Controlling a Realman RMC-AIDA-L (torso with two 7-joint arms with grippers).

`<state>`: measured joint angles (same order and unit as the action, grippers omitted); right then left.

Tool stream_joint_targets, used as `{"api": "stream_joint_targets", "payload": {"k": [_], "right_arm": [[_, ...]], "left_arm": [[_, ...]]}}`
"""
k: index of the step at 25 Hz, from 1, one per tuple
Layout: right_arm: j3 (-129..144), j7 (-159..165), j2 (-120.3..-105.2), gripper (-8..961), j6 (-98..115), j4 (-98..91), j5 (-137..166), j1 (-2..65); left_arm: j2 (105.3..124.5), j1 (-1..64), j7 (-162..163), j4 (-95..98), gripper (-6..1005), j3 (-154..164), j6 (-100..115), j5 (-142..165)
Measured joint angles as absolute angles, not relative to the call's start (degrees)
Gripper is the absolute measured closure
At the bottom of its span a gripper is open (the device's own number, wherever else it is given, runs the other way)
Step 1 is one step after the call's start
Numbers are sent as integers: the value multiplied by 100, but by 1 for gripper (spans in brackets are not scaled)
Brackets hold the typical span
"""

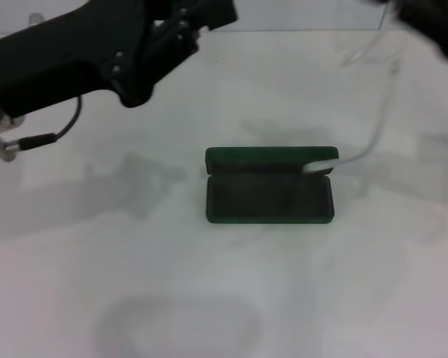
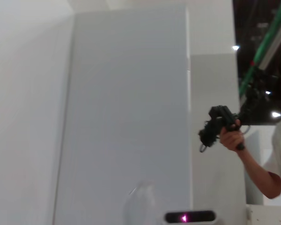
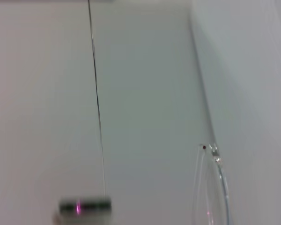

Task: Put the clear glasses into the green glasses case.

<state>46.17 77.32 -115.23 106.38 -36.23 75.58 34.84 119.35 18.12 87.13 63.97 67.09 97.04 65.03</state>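
**Glasses hang above the open case**

The green glasses case (image 1: 269, 195) lies open mid-table, lid standing along its far edge, dark lining bare. The clear glasses (image 1: 373, 112) hang from the right gripper (image 1: 433, 26) at the far right corner; one slim temple arm curves down until its tip sits at the case's right end near the lid. The gripper evidently holds the frame, though its jaws are cut off from view. Held high like this, the glasses can be steered in temple-first, I judge. The left gripper (image 1: 183, 30) hovers at far left, off the case; its jaw opening cannot be told.
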Motion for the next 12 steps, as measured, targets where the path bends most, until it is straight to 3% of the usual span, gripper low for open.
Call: {"api": "stream_joint_targets", "payload": {"k": [6, 12], "right_arm": [[4295, 7725, -11558, 838, 11241, -3564, 6668, 3201], [4394, 7375, -11606, 838, 11323, -2976, 5823, 3444]], "left_arm": [[11941, 1830, 8691, 6146, 959, 6694, 9836, 6715], [11938, 2173, 8661, 5853, 959, 7356, 9912, 6885]]}}
